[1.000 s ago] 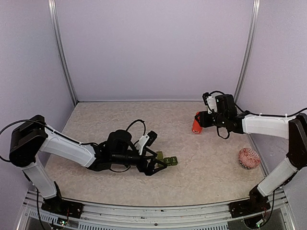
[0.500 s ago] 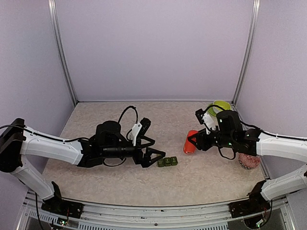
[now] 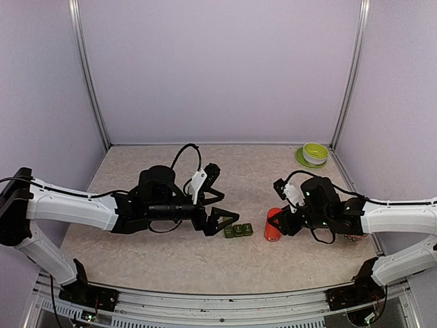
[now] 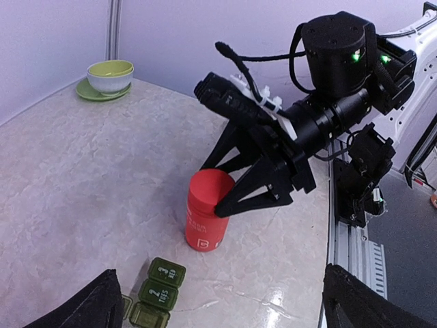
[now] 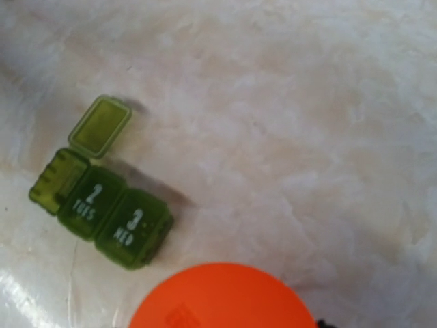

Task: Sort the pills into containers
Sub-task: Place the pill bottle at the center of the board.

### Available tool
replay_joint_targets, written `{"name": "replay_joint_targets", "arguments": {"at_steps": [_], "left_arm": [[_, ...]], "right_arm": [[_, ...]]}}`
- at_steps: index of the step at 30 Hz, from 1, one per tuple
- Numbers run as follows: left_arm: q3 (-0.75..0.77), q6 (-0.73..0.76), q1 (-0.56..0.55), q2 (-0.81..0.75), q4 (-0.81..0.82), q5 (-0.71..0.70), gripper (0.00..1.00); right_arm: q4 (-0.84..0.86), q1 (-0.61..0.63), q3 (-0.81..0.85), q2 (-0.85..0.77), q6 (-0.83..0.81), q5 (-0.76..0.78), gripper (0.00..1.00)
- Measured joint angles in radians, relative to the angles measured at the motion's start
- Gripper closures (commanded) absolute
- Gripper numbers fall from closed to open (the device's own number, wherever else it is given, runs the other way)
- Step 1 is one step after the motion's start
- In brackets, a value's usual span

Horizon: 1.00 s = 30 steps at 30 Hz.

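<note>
The left arm lies stretched low over the worktop (image 3: 171,260) from the near left, forearm almost level, wrist pointing right. Its left tool (image 3: 218,210) has its jaws spread wide apart and holds nothing. The containers (image 5: 102,205), a strip of three green boxes, lie flat on the worktop just right of that tool's tips, not touching them. The leftmost box has its lid flipped back, and the other two are closed.

The right arm reaches in from the right, elbow low, wrist pointing left. Its right tool (image 3: 280,217) is clamped around the upper part of the upright red-orange bottle (image 4: 207,219). The bottle stands just right of the strip, with a small gap between them.
</note>
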Motion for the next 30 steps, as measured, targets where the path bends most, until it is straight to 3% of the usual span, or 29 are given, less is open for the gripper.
{"name": "replay_joint_targets", "arguments": {"at_steps": [6,12,18,24,30], "left_arm": [[0.073,0.029,0.000,0.037,-0.014,0.000,0.01],[0.118,0.057,-0.004,0.086,-0.043,0.002,0.01],[0.158,0.112,-0.010,0.109,-0.070,0.016,0.01],[0.259,0.200,-0.014,0.177,-0.125,0.054,0.01],[0.409,0.282,-0.017,0.301,-0.212,0.079,0.03]], "right_arm": [[0.009,0.029,-0.005,0.010,0.000,0.028,0.46],[0.021,0.039,-0.024,0.000,0.002,0.048,0.26],[0.004,0.039,-0.048,-0.090,0.014,0.051,0.12],[-0.024,0.040,-0.049,-0.237,0.069,0.066,0.07],[-0.134,0.039,-0.049,-0.323,0.204,0.190,0.04]]}}
